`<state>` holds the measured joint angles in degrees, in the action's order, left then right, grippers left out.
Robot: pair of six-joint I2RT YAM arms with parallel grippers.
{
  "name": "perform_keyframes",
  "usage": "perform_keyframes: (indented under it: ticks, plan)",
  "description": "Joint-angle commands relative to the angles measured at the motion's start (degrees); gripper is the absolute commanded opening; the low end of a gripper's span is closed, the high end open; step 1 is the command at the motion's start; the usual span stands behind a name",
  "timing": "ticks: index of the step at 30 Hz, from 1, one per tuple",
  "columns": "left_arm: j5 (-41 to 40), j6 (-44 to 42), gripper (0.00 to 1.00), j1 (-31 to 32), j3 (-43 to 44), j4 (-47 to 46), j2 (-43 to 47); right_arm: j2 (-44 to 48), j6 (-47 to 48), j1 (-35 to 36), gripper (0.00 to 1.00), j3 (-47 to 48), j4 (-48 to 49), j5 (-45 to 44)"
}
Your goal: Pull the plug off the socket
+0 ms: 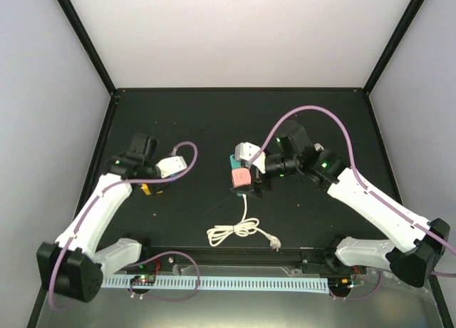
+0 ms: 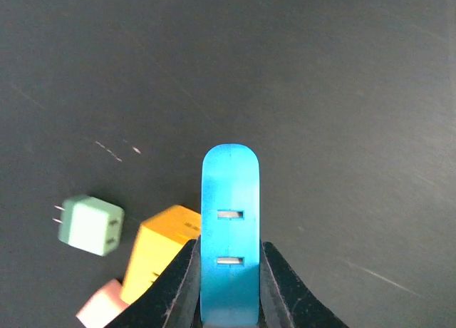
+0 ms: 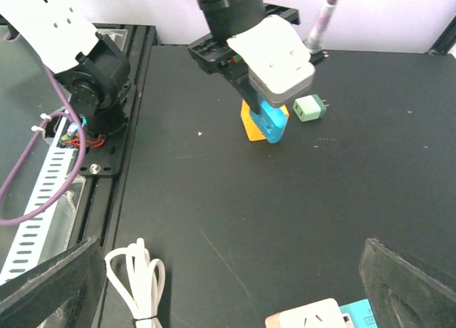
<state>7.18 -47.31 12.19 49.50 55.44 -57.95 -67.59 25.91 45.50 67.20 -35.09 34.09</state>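
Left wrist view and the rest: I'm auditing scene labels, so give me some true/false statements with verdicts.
The left gripper is shut on the blue adapter. True.
The green adapter is stacked on the orange block. False: it lies beside it, apart.
The right gripper grips the white cable. False: it is open, and the cable lies loose.
The blue adapter shows two slots. True.

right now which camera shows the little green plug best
Left wrist: the green plug is nearest there, prongs and face slots visible, slightly blurred, left of the blue piece in the left hand. Right wrist shows it small, farther off. Top view: I cannot find it.
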Motion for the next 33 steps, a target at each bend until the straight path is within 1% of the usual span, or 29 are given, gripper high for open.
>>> perform_keyframes:
  ticks: [1,3,6,10,13,19,22,25,28,33]
  plan:
    - [-8.6,2.8,0.08,0.8,5.2,-10.7,-9.1,-0.6,-1.5,-2.2,1.0,2.0,0.4,-0.6]
    - [-13.7,3.5,0.07,0.9,6.3,-14.8,-13.7,-0.4,-2.8,-3.8,1.0,2.0,0.9,-0.5]
    - [-17.5,3.7,0.08,1.0,7.0,-20.9,-18.0,0.1,-5.1,-6.7,1.0,0.9,2.8,0.1]
    - [-23.6,4.7,0.08,1.1,9.6,-24.7,-24.1,0.4,-7.0,-9.2,1.0,-0.5,5.1,0.2]
    - [-28.1,3.6,0.08,1.2,8.8,-28.9,-27.3,0.4,-8.0,-10.2,1.0,-1.1,6.1,0.0]
    - [-33.1,1.7,0.1,2.0,6.4,-37.1,-32.8,0.3,-8.6,-11.0,1.0,-1.7,6.8,0.4]
    - [-34.2,1.4,0.13,2.1,5.5,-39.5,-34.9,0.6,-8.6,-11.0,1.0,-2.1,6.9,-0.1]
    - [-32.9,1.3,0.17,2.2,4.2,-39.8,-36.0,0.8,-8.8,-11.0,1.0,-2.2,6.9,-0.8]
    - [-32.7,1.5,0.18,2.3,3.1,-40.0,-37.2,0.8,-8.9,-11.2,1.0,-2.2,6.9,-1.2]
    - [-30.0,2.8,0.19,2.4,1.7,-38.8,-37.7,0.0,-9.1,-11.3,1.0,-2.0,7.2,-1.3]
